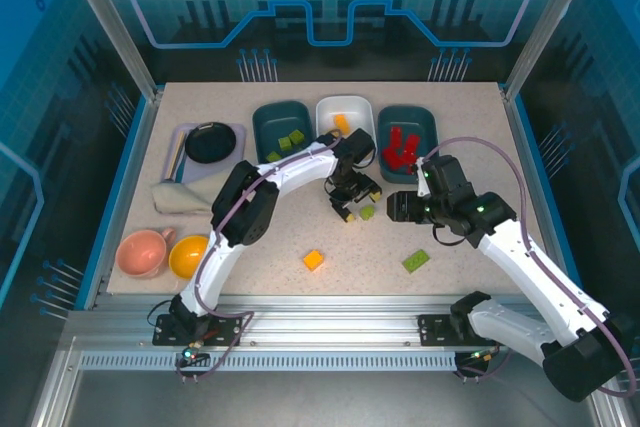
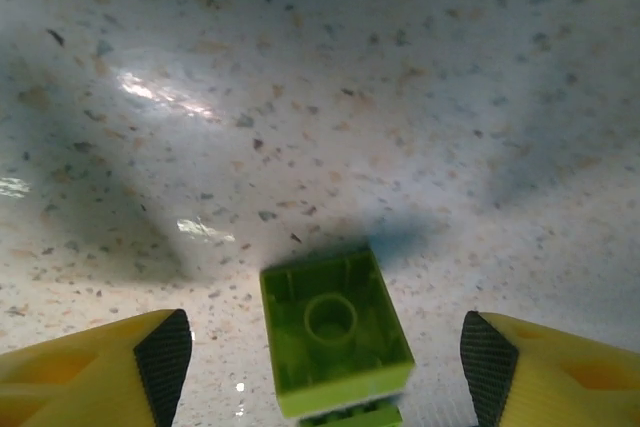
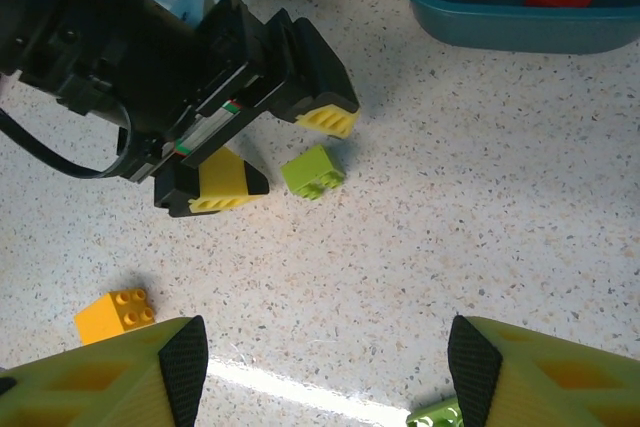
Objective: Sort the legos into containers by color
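A small light green lego (image 2: 335,332) lies underside up on the table, between the fingers of my open left gripper (image 2: 325,357) and touching neither pad. It also shows as the green lego (image 1: 368,212) beside the left gripper (image 1: 358,201). My right gripper (image 3: 328,367) is open over bare table just right of it, holding nothing. An orange lego (image 1: 314,260) and a longer green lego (image 1: 416,261) lie nearer the front. The left teal container (image 1: 268,122) holds green legos, the white container (image 1: 360,107) orange-yellow ones, the right teal container (image 1: 428,122) red ones.
A black round dish (image 1: 211,142) sits on a grey mat at the back left, with a folded cloth (image 1: 180,197) in front of it. A pink cup (image 1: 143,252) and a yellow bowl (image 1: 188,255) stand at the front left.
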